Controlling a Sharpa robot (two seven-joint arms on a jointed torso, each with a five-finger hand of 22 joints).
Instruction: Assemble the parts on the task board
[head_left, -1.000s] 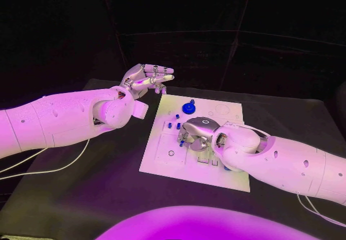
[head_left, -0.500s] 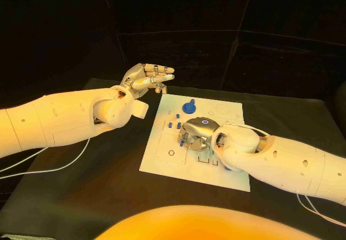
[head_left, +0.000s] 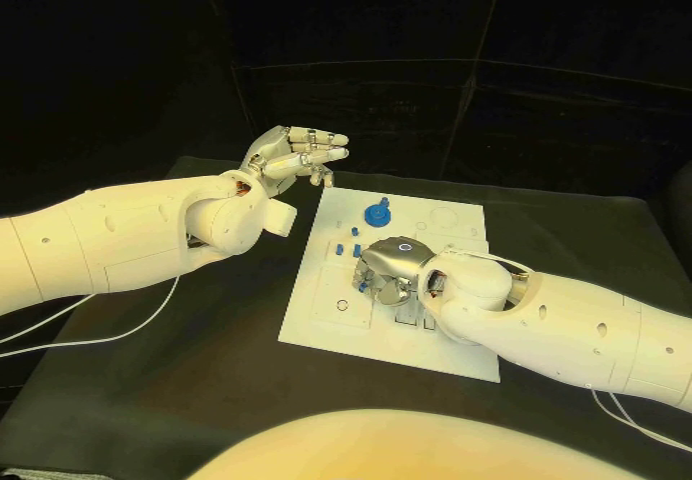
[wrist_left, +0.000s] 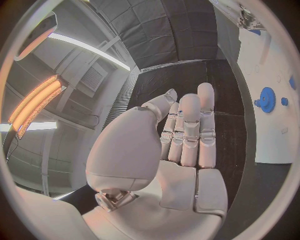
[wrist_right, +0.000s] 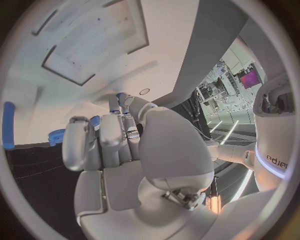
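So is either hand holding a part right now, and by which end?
The left hand holds nothing, raised off the white task board. The right hand is down on the board; any hold there cannot be told.

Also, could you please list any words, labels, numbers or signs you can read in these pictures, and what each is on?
No text can be read with confidence.
Dark lettering on the robot's own white body in the right wrist view: cut off and bent, not legible.
The task board carries outlines and holes, no readable words.

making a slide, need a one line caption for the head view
Right hand works low over the white task board near a blue gear; left hand is raised, holding nothing.
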